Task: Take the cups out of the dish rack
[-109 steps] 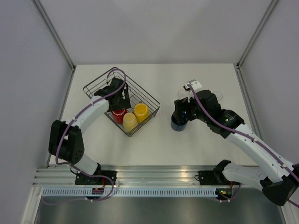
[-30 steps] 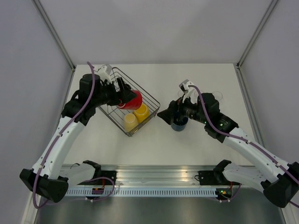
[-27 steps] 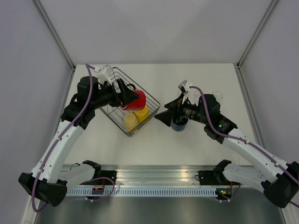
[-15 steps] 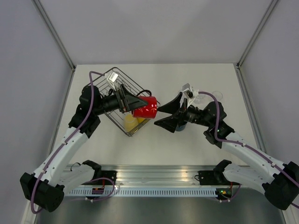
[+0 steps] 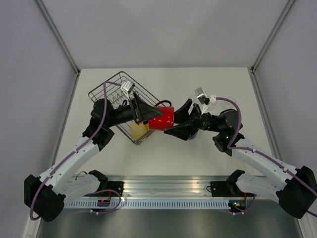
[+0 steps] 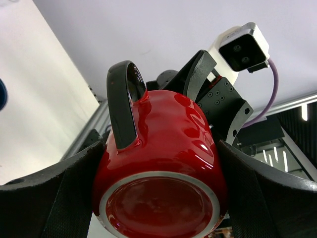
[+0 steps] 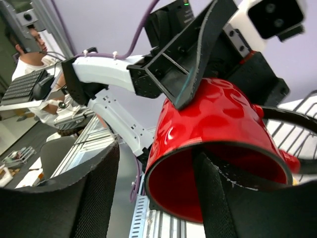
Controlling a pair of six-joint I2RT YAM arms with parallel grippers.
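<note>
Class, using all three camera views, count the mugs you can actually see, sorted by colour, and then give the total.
red mug: 1
yellow mugs: 2
dark blue mug: 1
Total: 4 mugs in view; more may be hidden.

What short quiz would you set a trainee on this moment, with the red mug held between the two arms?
1. True or false: the left gripper is shut on the red mug.
2. Pick one. The right gripper is: A) shut on the mug's handle; B) open, at the mug's mouth; C) down inside the dish rack.
3. What colour are the other mugs, the ones in the dish rack?

Key: 1 true; 2 B; 3 yellow.
</note>
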